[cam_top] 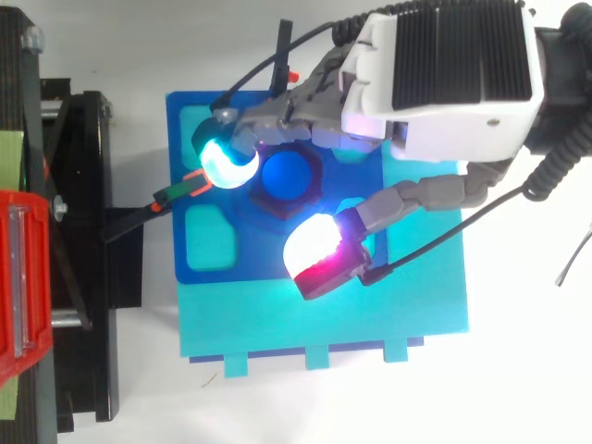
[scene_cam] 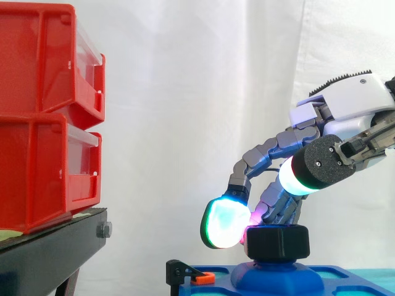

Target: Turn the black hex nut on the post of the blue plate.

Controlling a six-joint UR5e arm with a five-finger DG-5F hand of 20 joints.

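The black hex nut point(scene_cam: 278, 242) sits on the blue post point(cam_top: 289, 176) in the middle of the blue plate point(cam_top: 213, 268). My hand point(scene_cam: 352, 102) comes in from the right, above the plate, with its fingers curled down round the nut's far and left sides. A cyan-green fingertip point(cam_top: 227, 157) rests at the nut's left edge and a magenta pad point(scene_cam: 253, 219) touches its upper rim. The thumb point(cam_top: 319, 254), glowing white and red, hangs a little off the nut's near side, higher than the nut.
The blue plate lies on a teal board point(cam_top: 324, 324). A black clamp with an orange tab point(scene_cam: 188, 274) grips the plate's left edge. Two stacked red bins point(scene_cam: 43, 123) stand on a black stand point(scene_cam: 49, 246) to the left.
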